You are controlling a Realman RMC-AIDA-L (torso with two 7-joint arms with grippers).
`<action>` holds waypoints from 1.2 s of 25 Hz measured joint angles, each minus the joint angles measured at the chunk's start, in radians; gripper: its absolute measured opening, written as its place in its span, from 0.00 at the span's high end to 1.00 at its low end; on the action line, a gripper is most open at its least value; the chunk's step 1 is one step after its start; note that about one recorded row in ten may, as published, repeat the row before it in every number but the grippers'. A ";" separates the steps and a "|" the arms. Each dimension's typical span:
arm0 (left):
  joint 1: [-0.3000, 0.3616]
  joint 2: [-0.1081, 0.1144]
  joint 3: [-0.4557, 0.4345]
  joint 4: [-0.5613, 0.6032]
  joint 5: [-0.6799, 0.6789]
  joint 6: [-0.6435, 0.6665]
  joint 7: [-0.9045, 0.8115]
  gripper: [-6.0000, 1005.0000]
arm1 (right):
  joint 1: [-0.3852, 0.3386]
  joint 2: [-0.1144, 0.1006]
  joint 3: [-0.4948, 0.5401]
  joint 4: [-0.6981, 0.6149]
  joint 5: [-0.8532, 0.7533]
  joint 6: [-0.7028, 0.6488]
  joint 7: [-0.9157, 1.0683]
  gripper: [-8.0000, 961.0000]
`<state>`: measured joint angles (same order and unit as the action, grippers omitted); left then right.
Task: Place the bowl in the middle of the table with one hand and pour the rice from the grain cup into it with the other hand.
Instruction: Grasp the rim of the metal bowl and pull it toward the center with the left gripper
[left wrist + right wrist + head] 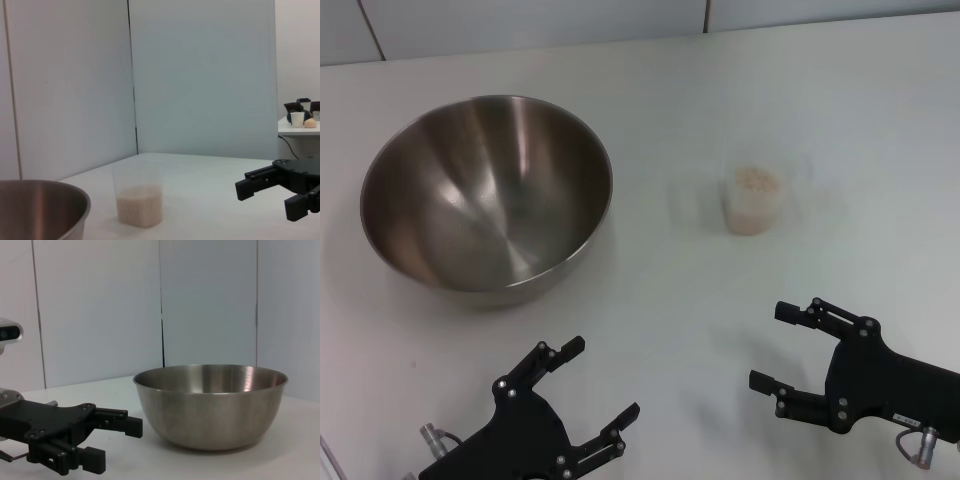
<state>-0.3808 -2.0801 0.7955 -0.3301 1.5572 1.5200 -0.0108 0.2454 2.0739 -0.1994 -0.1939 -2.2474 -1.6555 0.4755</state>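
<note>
Both grippers spread, holding nothing. Bowl [487,190] sits just ahead of left gripper [597,388], off-centre on worktop [660,300]. Grain cup [755,200] w/ rice [757,180] is ahead of right gripper [790,348]. Imo pinch the bowl's thin rim squarely, slide slow.

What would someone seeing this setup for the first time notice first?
The big shiny steel bowl on the left half of the white table grabs the eye first; it is empty. To its right, standing apart, is the small clear grain cup holding a little rice. Near the front edge, the left gripper and right gripper both wait open, holding nothing.
</note>
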 joint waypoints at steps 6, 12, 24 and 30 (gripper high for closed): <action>0.000 0.000 -0.001 0.000 0.000 0.000 0.000 0.14 | 0.000 0.000 0.000 0.001 -0.001 0.003 0.000 0.15; 0.012 0.004 -0.027 -0.006 0.000 0.071 -0.014 0.15 | 0.000 0.002 0.000 0.001 -0.002 0.005 0.000 0.15; -0.032 0.009 -0.231 0.541 -0.004 0.107 -0.887 0.15 | 0.006 0.004 0.000 0.005 -0.002 -0.001 -0.001 0.15; 0.012 0.007 0.034 1.101 0.006 -0.236 -1.465 0.15 | 0.006 0.005 0.001 0.007 0.001 -0.010 -0.001 0.15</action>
<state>-0.3684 -2.0734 0.8292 0.7704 1.5636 1.2836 -1.4760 0.2511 2.0785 -0.1980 -0.1872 -2.2462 -1.6653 0.4750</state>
